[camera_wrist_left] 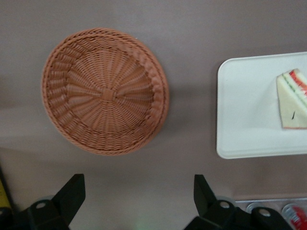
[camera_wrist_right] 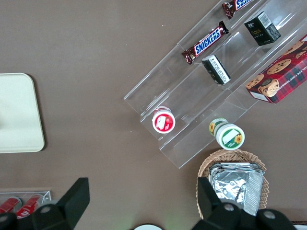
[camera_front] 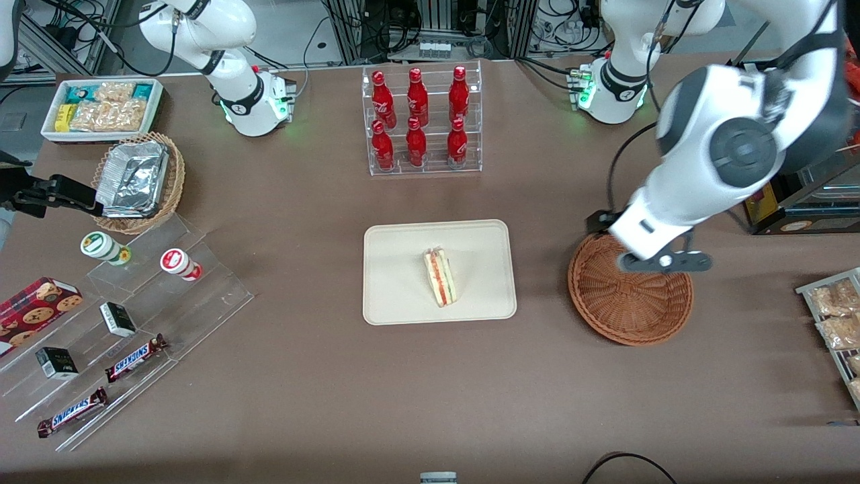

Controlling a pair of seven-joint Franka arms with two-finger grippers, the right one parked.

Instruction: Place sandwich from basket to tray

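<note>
Flat cream-beige rectangular tray (camera_front: 403, 282) mid-table, already bearing the triangular pale-bread sandwich (camera_front: 440, 277), long axis running left-to-right. Round reddish-brown wicker basket (camera_front: 630, 299) empty, toward the working arm's end. Black two-finger gripper (camera_front: 662, 261) above the basket's farther rim, fingers (camera_wrist_left: 72, 194) spread apart, holding nothing.

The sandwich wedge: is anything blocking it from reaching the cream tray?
Nothing: the triangular sandwich wedge already lies on the cream rectangular tray. The reddish-brown wicker basket sits empty, with the open claw above its rim.
</note>
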